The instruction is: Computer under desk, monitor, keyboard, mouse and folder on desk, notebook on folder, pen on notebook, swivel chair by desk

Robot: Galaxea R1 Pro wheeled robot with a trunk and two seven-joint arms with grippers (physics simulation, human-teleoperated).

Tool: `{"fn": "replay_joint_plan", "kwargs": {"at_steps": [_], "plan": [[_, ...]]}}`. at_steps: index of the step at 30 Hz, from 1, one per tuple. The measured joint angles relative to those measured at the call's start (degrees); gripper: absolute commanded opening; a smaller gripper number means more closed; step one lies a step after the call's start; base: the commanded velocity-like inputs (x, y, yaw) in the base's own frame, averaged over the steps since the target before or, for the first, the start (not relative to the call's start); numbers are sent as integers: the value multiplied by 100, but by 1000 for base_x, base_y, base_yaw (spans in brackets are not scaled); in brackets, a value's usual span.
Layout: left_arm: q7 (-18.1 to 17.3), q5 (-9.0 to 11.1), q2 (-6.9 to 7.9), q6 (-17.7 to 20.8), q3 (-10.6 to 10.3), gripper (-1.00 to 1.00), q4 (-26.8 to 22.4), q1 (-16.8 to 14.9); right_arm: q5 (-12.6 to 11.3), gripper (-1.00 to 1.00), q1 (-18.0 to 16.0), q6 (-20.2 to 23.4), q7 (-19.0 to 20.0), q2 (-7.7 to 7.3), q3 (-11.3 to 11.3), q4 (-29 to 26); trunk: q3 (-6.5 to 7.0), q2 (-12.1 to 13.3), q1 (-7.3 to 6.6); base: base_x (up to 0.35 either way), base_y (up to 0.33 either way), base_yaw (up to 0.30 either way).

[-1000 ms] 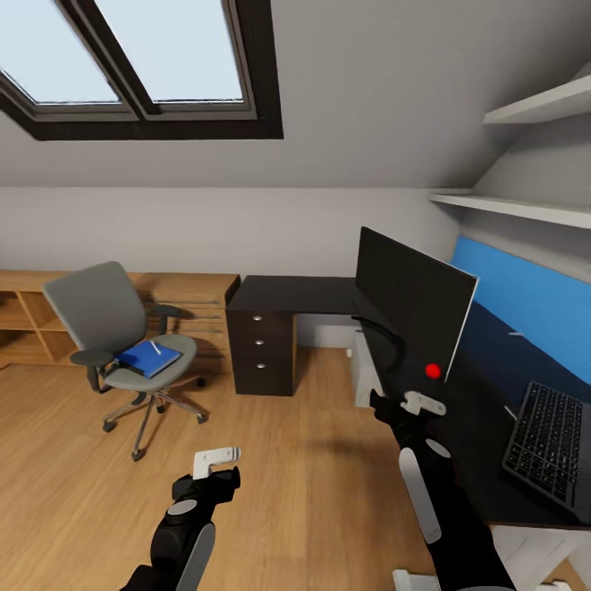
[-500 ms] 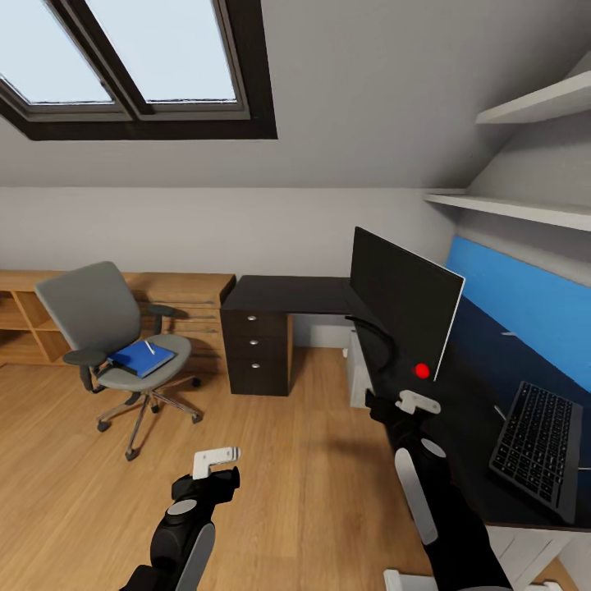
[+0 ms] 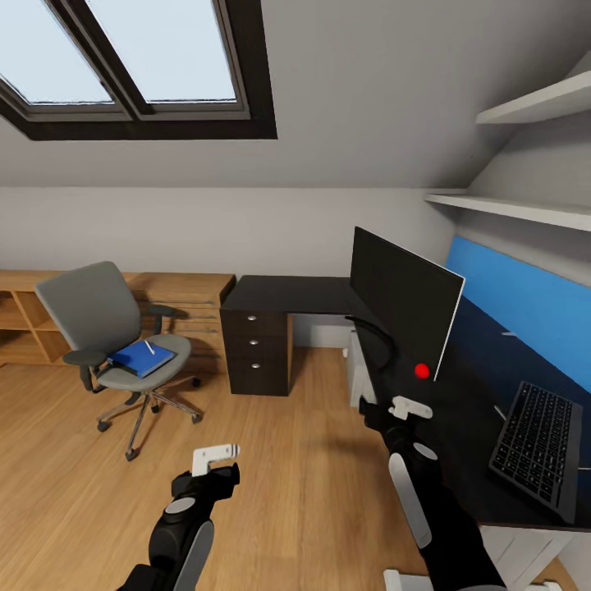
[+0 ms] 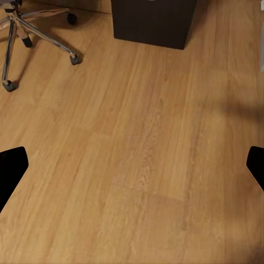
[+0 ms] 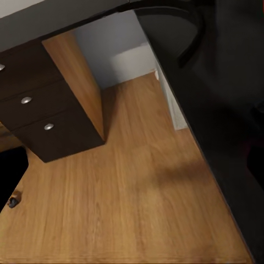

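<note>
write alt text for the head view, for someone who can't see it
A grey swivel chair carrying a blue folder stands on the wood floor left of a black desk holding a monitor and keyboard. The left gripper and right gripper hang empty in front.

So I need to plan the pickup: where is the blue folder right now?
In the head view, the folder lies on the swivel chair seat at the left of the room, left of the desk's drawer unit.
</note>
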Motion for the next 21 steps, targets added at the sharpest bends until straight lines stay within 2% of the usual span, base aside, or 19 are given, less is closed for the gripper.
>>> {"fn": "replay_joint_plan", "kwargs": {"at_steps": [8, 10, 11, 12, 15, 16, 17, 21], "plan": [[-1, 2, 0, 1, 1, 100, -25, 0, 2, 100, -38, -87, -8, -54, -32, 412, 0, 0, 0, 0, 0, 0], [-2, 2, 0, 1, 1, 100, -26, 0, 3, 100, -53, -237, -15, -141, -39, 556, 0, 0, 0, 0, 0, 0], [-2, 2, 0, 1, 1, 100, -26, 0, -1, 100, -101, -461, -20, -257, -43, 782, 0, 0, 0, 0, 0, 0], [-3, 2, -1, 1, 1, 100, -23, 0, -5, 100, -155, -584, -22, -310, -43, 921, 0, 0, 0, 0, 0, 0], [-3, 2, -1, 1, 1, 100, -22, 0, -9, 100, -262, -771, -24, -392, -44, 1147, 0, 0, 0, 0, 0, 0], [-3, 2, -2, 1, 1, 100, -20, 0, -11, 100, -398, -1047, -26, -508, -45, 1467, 0, 0, 0, 0, 0, 0], [-3, 2, -1, 1, 1, 100, -18, 0, -15, 100, -466, -1208, -26, -558, -45, 1630, 0, 0, 0, 0, 0, 0], [-3, 2, -2, 1, 1, 100, -7, 0, -6, 100, -635, -1686, -23, -688, -57, 2047, 0, 0, 0, 0, 0, 0]]}}
